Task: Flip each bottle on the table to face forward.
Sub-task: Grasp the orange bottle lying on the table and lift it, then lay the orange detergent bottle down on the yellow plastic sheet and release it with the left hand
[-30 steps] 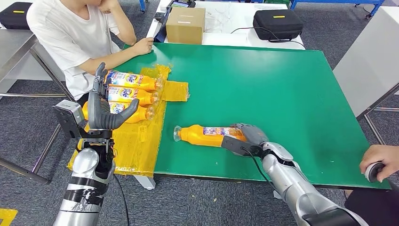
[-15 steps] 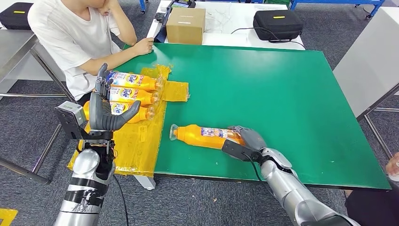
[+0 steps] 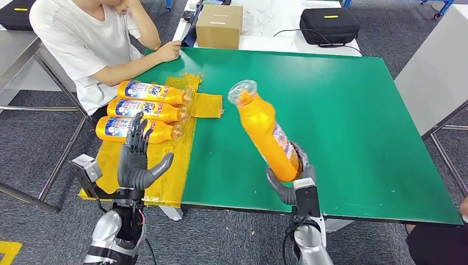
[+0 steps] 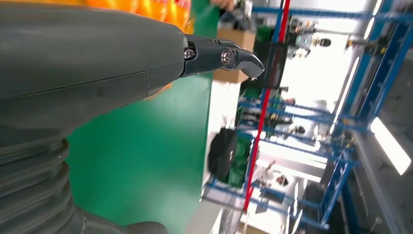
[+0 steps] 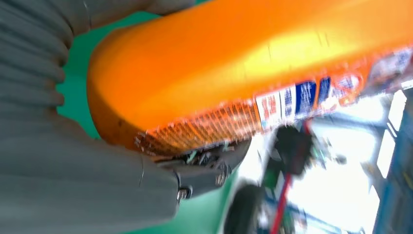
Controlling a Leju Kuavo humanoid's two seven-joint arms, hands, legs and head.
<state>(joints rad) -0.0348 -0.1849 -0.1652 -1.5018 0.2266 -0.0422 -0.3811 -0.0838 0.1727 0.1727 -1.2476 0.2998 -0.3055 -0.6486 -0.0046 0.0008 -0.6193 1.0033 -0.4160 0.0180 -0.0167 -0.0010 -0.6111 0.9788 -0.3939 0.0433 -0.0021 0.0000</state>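
My right hand (image 3: 291, 179) grips the base end of an orange plastic detergent bottle (image 3: 265, 131) with a clear cap, lifted off the green table (image 3: 342, 110) and tilted, cap end up and leaning away from me toward the left. My left hand (image 3: 136, 160) hovers with fingers spread and thumb out, holding nothing, above the crumpled yellow plastic sheet (image 3: 165, 165) that drapes over the table's left edge.

Three more orange bottles with blue and white labels (image 3: 144, 107) lie side by side on that sheet, caps pointing right, just beyond my left hand. A person in a white T-shirt (image 3: 83, 44) sits at the table's left side, one forearm resting near the far corner, close to the lying bottles. Past the green table stand a brown cardboard box (image 3: 219, 26) and a black zipped case (image 3: 329, 26) on a white surface.

The right wrist view brings the held bottle close: its orange body and a strip of label fill the frame, blurred, with my thumb and a dark finger wrapped under its base. The left wrist view shows a finger of my left hand stretched over the green surface toward blue racking in the background.
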